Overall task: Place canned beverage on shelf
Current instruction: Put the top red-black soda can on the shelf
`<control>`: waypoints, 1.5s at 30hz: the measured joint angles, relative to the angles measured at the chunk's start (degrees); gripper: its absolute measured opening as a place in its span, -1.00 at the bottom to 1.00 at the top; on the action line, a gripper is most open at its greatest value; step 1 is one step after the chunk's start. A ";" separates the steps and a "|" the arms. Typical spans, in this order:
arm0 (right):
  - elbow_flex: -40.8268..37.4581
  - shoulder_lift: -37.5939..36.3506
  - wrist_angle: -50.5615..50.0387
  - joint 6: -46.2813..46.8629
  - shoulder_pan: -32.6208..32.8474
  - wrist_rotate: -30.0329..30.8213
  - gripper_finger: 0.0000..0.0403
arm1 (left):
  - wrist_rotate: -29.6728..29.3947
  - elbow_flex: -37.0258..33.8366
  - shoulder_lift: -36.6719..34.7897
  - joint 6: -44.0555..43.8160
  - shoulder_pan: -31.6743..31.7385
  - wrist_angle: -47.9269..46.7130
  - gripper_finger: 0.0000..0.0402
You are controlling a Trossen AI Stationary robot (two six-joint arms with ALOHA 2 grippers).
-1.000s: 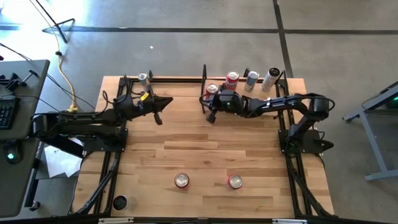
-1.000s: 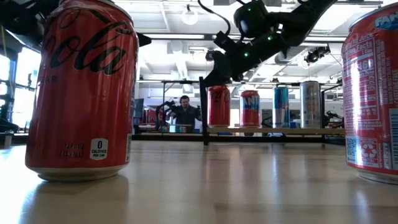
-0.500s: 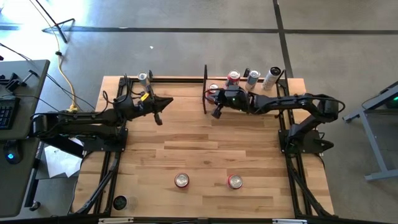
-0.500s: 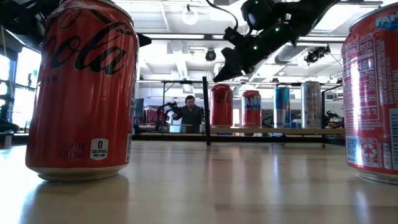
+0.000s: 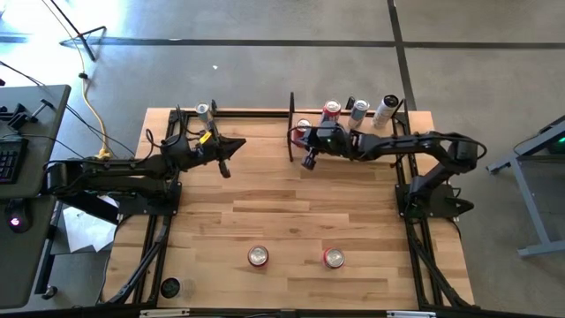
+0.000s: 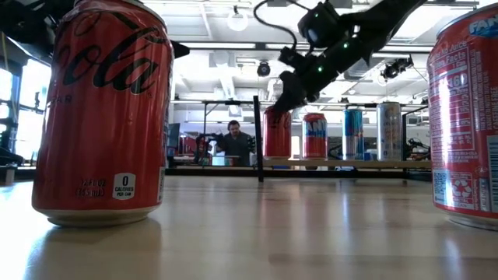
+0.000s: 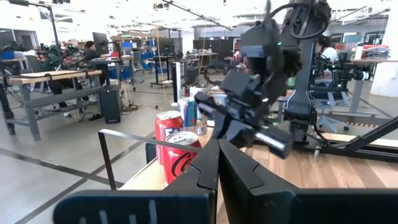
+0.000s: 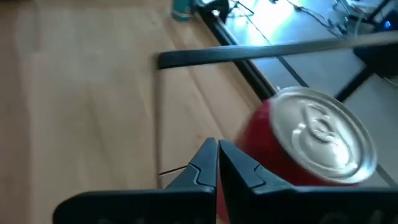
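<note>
**Right pincer closed and empty beside the shelf's first can**

The right pincer [image 5: 309, 162] hangs at the divider end of the shelf [image 5: 353, 134], its two fingers [image 8: 214, 163] pressed together with nothing between them. In the right wrist view a red can [image 8: 308, 146] stands just beside those fingers, its silver lid facing the camera, with a thin black bar of the shelf crossing behind it. The low view shows the same pincer [image 6: 282, 105] poised just above and in front of this red can [image 6: 277, 134], though whether it touches the can cannot be told.

The shelf runs along the far edge of the wooden surface [image 5: 282, 212], its upright black divider [image 5: 290, 124] at the end nearest the middle. Four cans stand on it in a row: the red one by the divider, a second red can [image 6: 313, 135], a blue can [image 6: 352, 134] and a silver can [image 6: 388, 130].

The left pincer [image 5: 226, 168] waits over the far left of the surface, fingers likewise shut and holding nothing.

Two more red cans [image 5: 258, 256] [image 5: 334, 257] stand well apart from the shelf, near the front edge of the surface. A small teal can [image 5: 203, 110] sits at the far left corner.
</note>
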 joint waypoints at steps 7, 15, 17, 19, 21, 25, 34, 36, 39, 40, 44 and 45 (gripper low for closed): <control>0.00 1.25 1.65 1.05 -3.05 1.44 -1.00 | 0.00 0.00 0.00 0.00 0.00 -0.02 -1.00; 0.00 1.25 3.10 1.13 -5.61 1.92 -1.00 | 0.00 0.00 0.01 0.00 0.00 -0.04 -1.00; 0.00 1.25 3.50 1.13 -5.99 1.76 -1.00 | 0.00 0.02 0.00 0.00 0.00 -0.04 -1.00; 0.00 1.25 3.78 1.09 -6.47 1.47 -1.00 | 0.00 0.02 0.00 0.00 0.00 -0.04 -1.00; 0.00 1.25 3.87 1.07 -7.15 0.87 -1.00 | 0.00 0.02 0.02 0.00 0.00 -0.04 -1.00; 0.00 1.25 4.27 1.06 -8.59 -0.34 -1.00 | 0.00 0.02 0.00 0.00 0.00 -0.06 -1.00; 0.00 1.25 4.44 1.11 -10.98 -2.58 -1.00 | 0.00 0.02 0.00 0.35 0.00 -0.07 -1.00; 0.00 1.25 4.64 1.09 -11.20 -2.61 -1.00 | 0.00 0.02 0.00 0.50 0.00 -0.08 -1.00; 0.00 1.25 5.41 0.97 -11.22 -2.62 -1.00 | -0.02 0.02 0.00 0.50 0.00 -0.09 -1.00; 0.00 1.25 5.73 0.94 -11.22 -2.79 -1.00 | 0.00 0.02 0.01 0.50 0.00 -0.08 -1.00; 0.00 1.25 6.84 0.65 -11.24 -4.72 -1.00 | -0.02 0.02 0.00 0.55 0.00 -0.09 -1.00; 0.00 1.25 6.96 0.63 -11.24 -4.92 -1.00 | -0.02 0.02 0.00 0.55 0.00 -0.09 -1.00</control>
